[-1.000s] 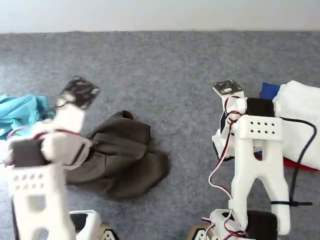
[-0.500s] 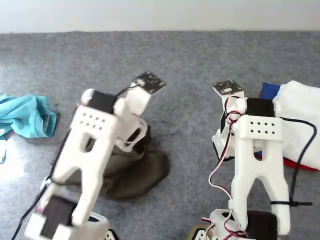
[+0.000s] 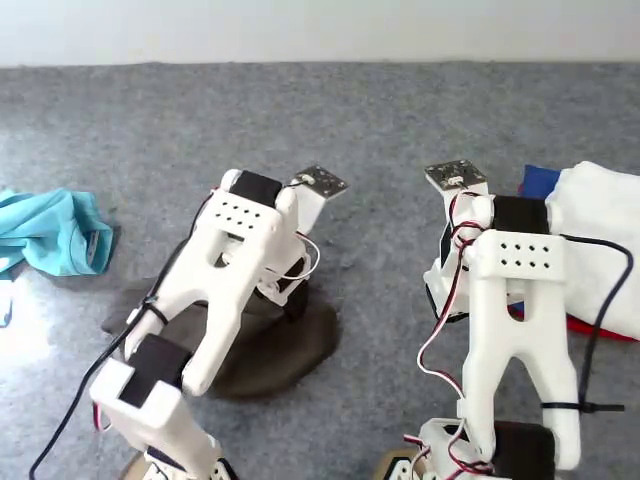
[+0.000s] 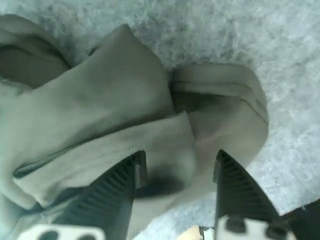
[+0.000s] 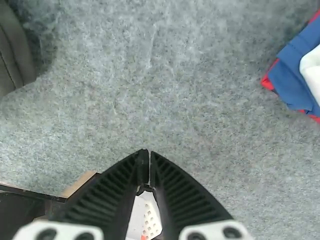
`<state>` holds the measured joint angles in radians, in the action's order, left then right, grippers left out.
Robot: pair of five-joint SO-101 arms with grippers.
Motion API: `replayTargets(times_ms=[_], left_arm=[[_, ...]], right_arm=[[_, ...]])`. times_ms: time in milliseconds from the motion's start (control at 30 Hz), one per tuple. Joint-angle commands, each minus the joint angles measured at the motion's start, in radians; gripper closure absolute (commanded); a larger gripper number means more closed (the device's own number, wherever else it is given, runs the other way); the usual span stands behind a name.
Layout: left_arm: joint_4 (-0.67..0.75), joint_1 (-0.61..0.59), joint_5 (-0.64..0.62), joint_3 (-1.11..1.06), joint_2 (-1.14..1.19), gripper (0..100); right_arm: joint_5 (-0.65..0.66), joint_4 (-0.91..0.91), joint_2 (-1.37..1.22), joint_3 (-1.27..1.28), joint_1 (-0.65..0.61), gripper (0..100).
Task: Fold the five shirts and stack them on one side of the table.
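A crumpled dark olive-brown shirt (image 3: 275,350) lies on the grey table at centre left. My left arm (image 3: 240,250) stands over it and hides its upper part. In the left wrist view my left gripper (image 4: 180,157) is open just above the shirt's (image 4: 125,110) folds, holding nothing. My right gripper (image 5: 146,152) is shut and empty above bare carpet, between the brown shirt's edge (image 5: 12,45) and the stack. A teal shirt (image 3: 50,230) lies bunched at the far left. A white shirt (image 3: 600,230) sits on a blue one (image 3: 540,180) and a red one (image 3: 590,325) at the right edge.
The grey carpeted table (image 3: 380,130) stretches open behind both arms up to the pale wall. My right arm (image 3: 510,270) stands close beside the stack, with black and red cables along it. The blue shirt's corner (image 5: 295,75) shows in the right wrist view.
My left arm has swung from the left side near the teal shirt rightward to above the brown shirt. The right arm has not moved.
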<state>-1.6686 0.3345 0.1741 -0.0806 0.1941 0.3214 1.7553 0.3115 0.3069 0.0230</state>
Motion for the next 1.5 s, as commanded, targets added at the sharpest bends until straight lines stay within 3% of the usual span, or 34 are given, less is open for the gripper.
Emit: replayTargets(times_ms=[0, 367, 800, 1333, 1467], left_arm=[[0.017, -0.026, -0.008, 0.038, 0.017, 79], [0.029, -0.167, 0.041, 0.038, 0.032, 85], [0.035, 0.012, 0.003, 0.033, 0.043, 85], [0.114, 0.012, -0.005, -0.041, 0.043, 85], [0.107, 0.006, -0.002, -0.044, 0.032, 94]], right_arm=[[0.005, 0.042, 0.035, -0.003, -0.002, 99.0], [0.011, 0.042, 0.035, -0.003, 0.131, 99.0], [0.011, 0.041, 0.035, -0.003, 0.131, 99.0], [0.011, 0.041, 0.035, -0.003, 0.131, 99.0], [0.011, 0.041, 0.035, -0.003, 0.133, 99.0]])
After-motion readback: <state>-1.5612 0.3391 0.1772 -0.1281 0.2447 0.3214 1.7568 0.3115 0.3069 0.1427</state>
